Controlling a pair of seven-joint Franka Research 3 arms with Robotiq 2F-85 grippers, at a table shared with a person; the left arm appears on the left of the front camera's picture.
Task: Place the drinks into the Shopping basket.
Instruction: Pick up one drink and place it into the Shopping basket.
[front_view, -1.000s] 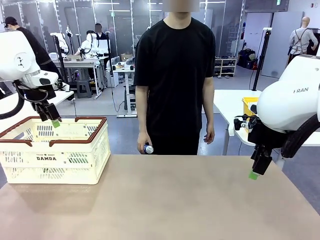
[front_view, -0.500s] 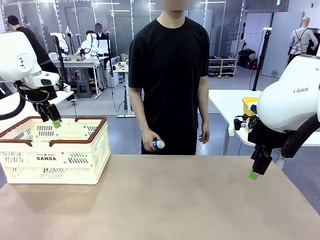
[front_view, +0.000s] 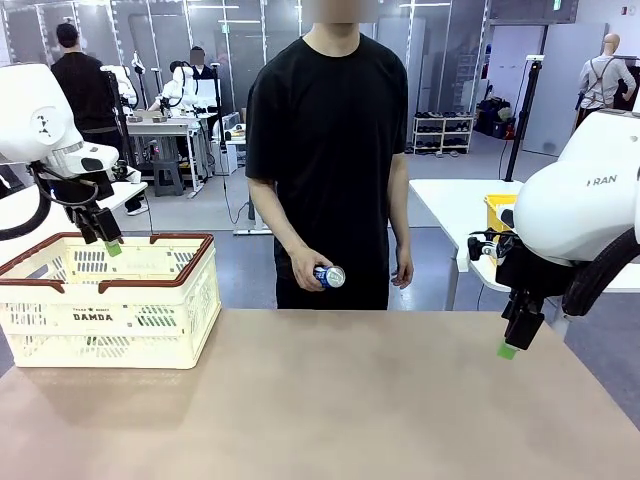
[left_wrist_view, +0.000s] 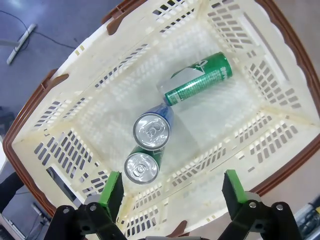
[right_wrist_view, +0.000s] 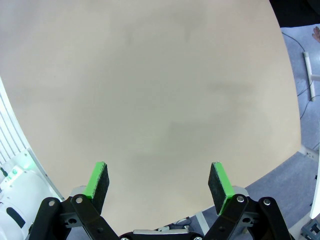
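Waiting is the sensible course for both arms while the person's hand (front_view: 308, 270) is holding a blue drink can (front_view: 329, 276) at the far edge of the table (front_view: 330, 400), just above the tabletop. Judging from this, the step in hand is receiving that can, so the nearer gripper should be approaching only once the can is resting or being offered steadily, closing across its round body and not its ends, and keeping clear of the person's fingers.

The left gripper (left_wrist_view: 170, 192) is hanging over the Shopping basket (front_view: 110, 300), pointing down into it, its jaws standing wide apart and gripping nothing. Inside the basket a green can (left_wrist_view: 199, 80) is lying on its side, and two more cans are sitting close together nearer the gripper: a blue can (left_wrist_view: 152, 130) and a green-sided can (left_wrist_view: 141, 167), silver tops facing the left wrist camera.

The right gripper (right_wrist_view: 159, 186) is hovering over bare tabletop on the robot's right side, fingers pointing downward, jaws fully spread and empty.
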